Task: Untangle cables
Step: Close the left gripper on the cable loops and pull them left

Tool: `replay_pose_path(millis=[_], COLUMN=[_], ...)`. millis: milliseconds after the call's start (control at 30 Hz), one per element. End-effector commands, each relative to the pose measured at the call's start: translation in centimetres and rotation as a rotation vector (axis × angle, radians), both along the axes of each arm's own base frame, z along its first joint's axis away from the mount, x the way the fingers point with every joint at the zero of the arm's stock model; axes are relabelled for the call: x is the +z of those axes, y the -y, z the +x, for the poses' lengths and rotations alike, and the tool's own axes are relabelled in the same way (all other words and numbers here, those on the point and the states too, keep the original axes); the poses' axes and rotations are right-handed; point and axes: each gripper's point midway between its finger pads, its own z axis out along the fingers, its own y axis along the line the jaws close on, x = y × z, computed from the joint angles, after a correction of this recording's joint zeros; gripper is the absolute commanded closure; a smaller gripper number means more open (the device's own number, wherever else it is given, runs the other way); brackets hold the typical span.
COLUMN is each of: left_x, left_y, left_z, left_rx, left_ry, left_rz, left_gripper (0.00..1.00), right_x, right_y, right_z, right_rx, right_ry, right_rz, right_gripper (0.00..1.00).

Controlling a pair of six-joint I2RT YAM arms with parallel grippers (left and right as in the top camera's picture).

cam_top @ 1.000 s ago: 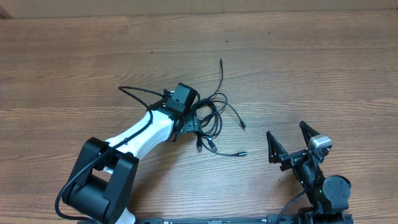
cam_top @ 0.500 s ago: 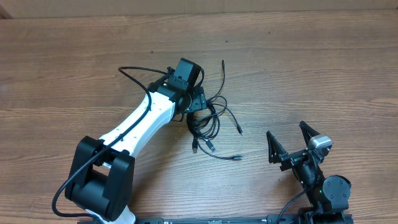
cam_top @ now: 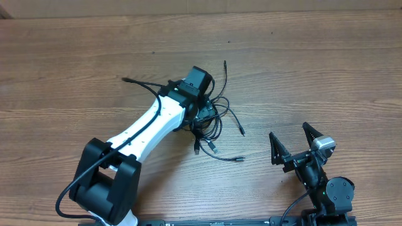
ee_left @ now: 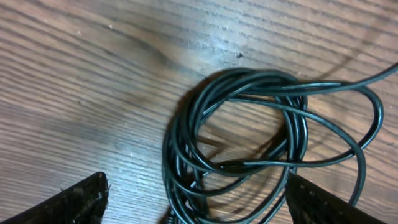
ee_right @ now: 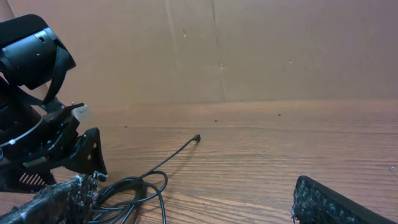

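Only left arm (cam_top: 147,125) over cables (cam_top: 212,120).

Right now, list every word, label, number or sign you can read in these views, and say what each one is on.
No text can be read in any view.
A white tag on the left arm: too small and blurred to read.
The cables, table and cardboard wall: no print shows.
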Motion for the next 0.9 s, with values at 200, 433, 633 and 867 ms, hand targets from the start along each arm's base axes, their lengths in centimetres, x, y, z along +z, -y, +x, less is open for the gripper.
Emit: replay_pose_path(millis=[200,433,633,867], left_x=[-2.4,-4.5,-5.1,-6.1], left_y=[-0.8,-0.2,-0.5,-0.4], left_z=[0.0,-0.8,-0.9,-1.3], left_rx=[0.126,0.154,0.155,0.151], left_ry=[-0.029,-0.098,-0.108,-0.138], left_rz=[0.066,0.046,0.062,0.071], left_gripper=[0.22,0.27,0.44,0.67], right_x=[-0.1,-0.1,-0.1,-0.1], right_y=[0.2,0.2,0.2,0.2], right_z=[0.1,0.1,0.1,0.1], right_rx=[-0.009,-0.009,-0.009,-0.009], right_ry=[0.005,0.005,0.005,0.005], right_rz=[0.004,0.004,0.004,0.004], right_gripper=[0.0,0.0,0.0,0.0])
